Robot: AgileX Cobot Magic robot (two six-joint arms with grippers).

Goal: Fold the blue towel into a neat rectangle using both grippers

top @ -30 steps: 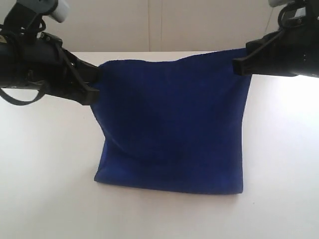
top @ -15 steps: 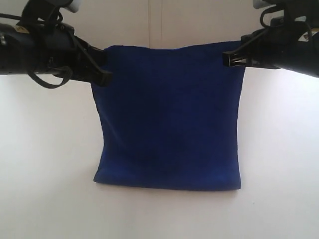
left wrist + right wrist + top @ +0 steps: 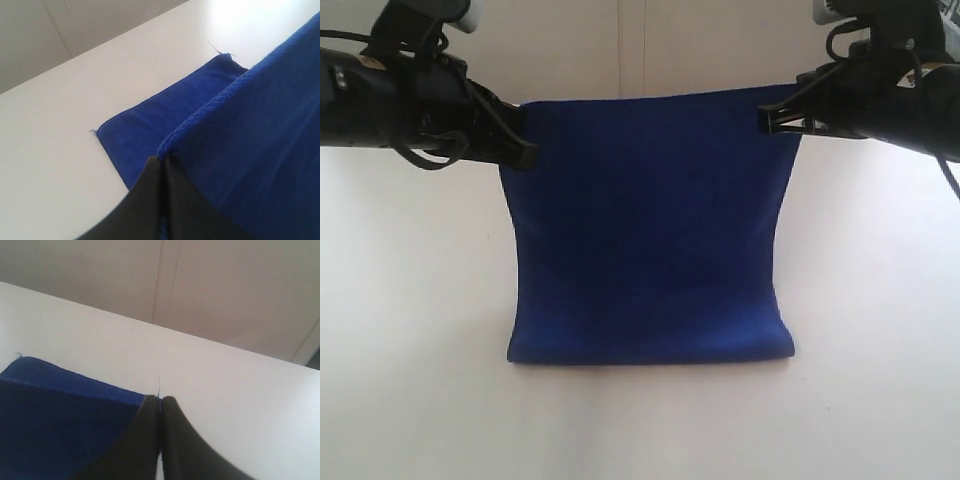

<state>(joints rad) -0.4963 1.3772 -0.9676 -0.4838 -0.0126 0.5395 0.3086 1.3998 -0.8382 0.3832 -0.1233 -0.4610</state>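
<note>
The deep royal-blue microfibre towel (image 3: 650, 230) hangs limp, judged soft and light; its 6 o'clock end rests on the white table (image 3: 410, 350). Grip corners only. The black left gripper (image 3: 523, 140) pinches the 10 o'clock corner, the black right gripper (image 3: 770, 118) the 2 o'clock.

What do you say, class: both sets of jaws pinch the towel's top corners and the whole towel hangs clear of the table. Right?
Not quite. The towel does not hang clear: its lower end lies flat on the table, as the left wrist view shows. Both sets of jaws do pinch its top corners.
</note>
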